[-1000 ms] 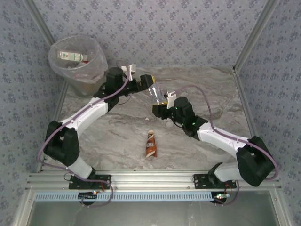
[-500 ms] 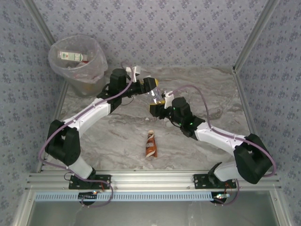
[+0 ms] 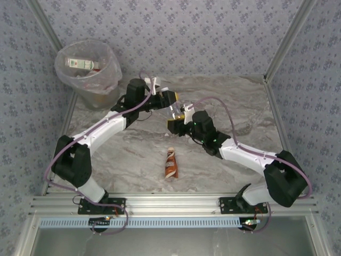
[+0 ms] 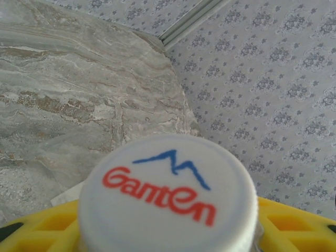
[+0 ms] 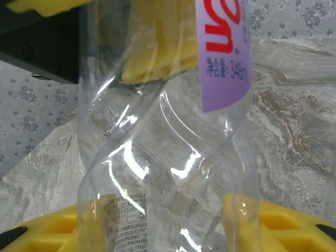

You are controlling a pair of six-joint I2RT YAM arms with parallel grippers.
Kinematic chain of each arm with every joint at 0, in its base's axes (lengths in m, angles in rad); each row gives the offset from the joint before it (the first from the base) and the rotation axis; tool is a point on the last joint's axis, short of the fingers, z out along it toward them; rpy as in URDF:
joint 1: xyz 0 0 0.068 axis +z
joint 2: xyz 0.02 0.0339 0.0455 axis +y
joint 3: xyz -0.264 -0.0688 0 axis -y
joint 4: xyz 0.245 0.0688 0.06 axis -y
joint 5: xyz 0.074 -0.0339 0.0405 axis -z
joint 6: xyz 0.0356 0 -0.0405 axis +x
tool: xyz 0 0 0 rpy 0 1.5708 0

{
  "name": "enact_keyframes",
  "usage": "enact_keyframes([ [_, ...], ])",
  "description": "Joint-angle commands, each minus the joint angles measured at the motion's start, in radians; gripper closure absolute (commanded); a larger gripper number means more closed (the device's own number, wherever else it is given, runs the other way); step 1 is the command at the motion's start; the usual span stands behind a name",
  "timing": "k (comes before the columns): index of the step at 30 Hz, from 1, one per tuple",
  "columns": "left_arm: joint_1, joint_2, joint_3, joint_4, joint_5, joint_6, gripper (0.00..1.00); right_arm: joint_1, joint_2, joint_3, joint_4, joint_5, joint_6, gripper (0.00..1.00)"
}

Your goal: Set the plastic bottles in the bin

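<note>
A clear plastic bottle (image 3: 176,109) hangs over the middle of the table between both grippers. Its white cap (image 4: 168,194), printed in red and blue, sits between the yellow fingers (image 4: 39,228) of my left gripper (image 3: 171,101), which is shut on that end. My right gripper (image 3: 178,120) holds the crumpled clear body (image 5: 168,157) between its yellow fingers (image 5: 294,226). A brown-white bottle (image 3: 170,162) lies on the table nearer the arm bases. The bin (image 3: 63,80) stands at the far left corner, lined with a clear bag.
A labelled bottle (image 3: 82,64) lies inside the bin. Aluminium posts (image 3: 285,42) and patterned walls close off the table at the back and both sides. A metal rail (image 3: 170,201) runs along the near edge.
My left gripper has moved right onto the bottle's cap end and closed on it. The right gripper has shifted slightly left with the bottle, and its hold has eased a little.
</note>
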Motion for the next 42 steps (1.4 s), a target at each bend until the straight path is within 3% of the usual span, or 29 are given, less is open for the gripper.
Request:
enact_keyframes([
  [1,-0.001,0.010,0.029,-0.006,-0.015,0.027,0.47,-0.002,-0.003,0.043,0.002,-0.040,-0.030,0.37],
  [7,0.004,0.001,0.032,0.000,-0.024,0.036,0.50,-0.005,-0.019,0.056,-0.047,-0.059,-0.070,0.27],
  [14,0.051,-0.046,0.028,-0.032,-0.095,0.069,0.50,-0.008,-0.081,0.043,-0.108,-0.034,-0.124,0.01],
  [17,0.082,-0.066,0.032,-0.058,-0.121,0.091,0.50,-0.008,-0.113,0.026,-0.116,0.022,-0.131,0.01],
  [23,0.149,-0.121,0.059,-0.150,-0.196,0.165,0.50,-0.016,-0.148,-0.006,-0.150,0.248,-0.098,0.01],
  [30,0.225,-0.181,0.133,-0.269,-0.314,0.275,0.50,-0.045,-0.152,-0.008,-0.216,0.388,0.009,0.01],
  [35,0.295,-0.198,0.161,-0.259,-0.398,0.285,0.49,-0.057,-0.158,-0.001,-0.255,0.437,0.046,0.01],
  [42,0.411,-0.198,0.219,-0.170,-0.413,0.277,0.48,-0.069,-0.171,0.002,-0.323,0.475,0.087,0.01],
])
